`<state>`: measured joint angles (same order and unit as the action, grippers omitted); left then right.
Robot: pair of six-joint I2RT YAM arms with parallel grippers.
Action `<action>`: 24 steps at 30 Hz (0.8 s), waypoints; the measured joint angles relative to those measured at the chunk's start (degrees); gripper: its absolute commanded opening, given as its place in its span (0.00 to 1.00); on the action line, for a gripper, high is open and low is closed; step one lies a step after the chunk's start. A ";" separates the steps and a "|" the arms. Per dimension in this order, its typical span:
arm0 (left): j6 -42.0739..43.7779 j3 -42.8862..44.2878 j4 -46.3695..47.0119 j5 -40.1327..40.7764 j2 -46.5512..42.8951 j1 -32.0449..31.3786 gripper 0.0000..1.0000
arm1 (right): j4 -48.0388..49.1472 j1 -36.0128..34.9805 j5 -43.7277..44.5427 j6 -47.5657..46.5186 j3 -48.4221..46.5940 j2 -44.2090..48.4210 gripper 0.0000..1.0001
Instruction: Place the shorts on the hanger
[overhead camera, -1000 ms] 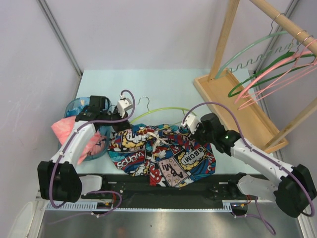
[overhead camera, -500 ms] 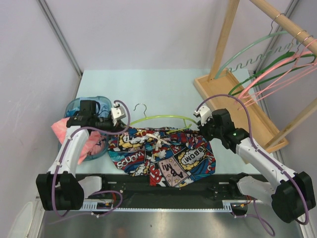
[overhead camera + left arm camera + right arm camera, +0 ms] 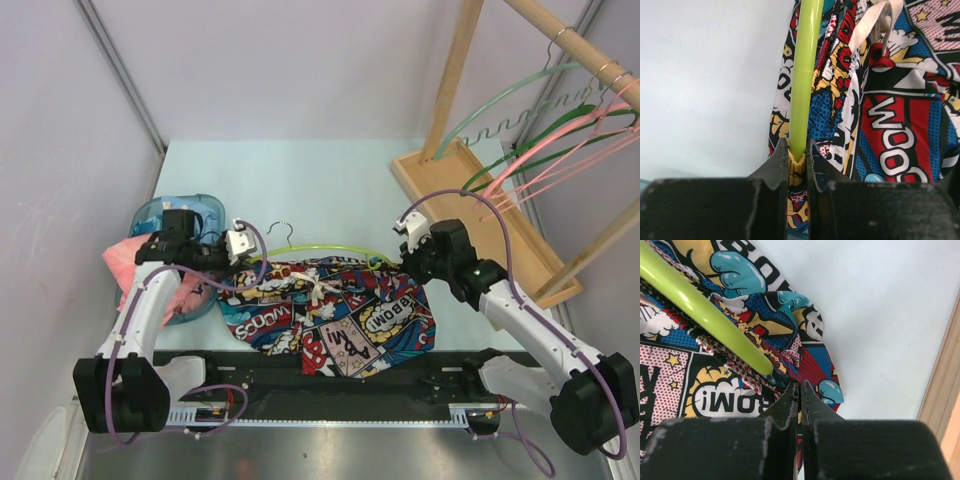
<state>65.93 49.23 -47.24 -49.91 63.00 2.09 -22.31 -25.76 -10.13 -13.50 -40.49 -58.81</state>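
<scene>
Two clamped ends: my left gripper [image 3: 797, 150] and right gripper [image 3: 800, 386] each pinch the gathered waistband of the comic-print shorts [image 3: 340, 315], lying rumpled on the table [image 3: 330, 180], lime hanger [image 3: 320, 248] along their top edge.

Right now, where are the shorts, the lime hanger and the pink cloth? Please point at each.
shorts [image 3: 345, 320]: top view, middle of the printed fabric.
hanger [image 3: 804, 75]: left wrist view, its lime bar.
pink cloth [image 3: 122, 260]: top view, its left part.
</scene>
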 measured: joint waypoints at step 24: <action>-2.75 -0.09 7.78 17.07 0.48 -15.80 0.00 | -4.70 -11.54 5.01 -1.40 -6.38 -0.28 0.72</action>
<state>63.18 49.15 -39.46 -32.84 63.48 -13.72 -27.00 -37.30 -5.13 -14.90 -46.87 -59.09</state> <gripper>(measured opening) 0.127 0.657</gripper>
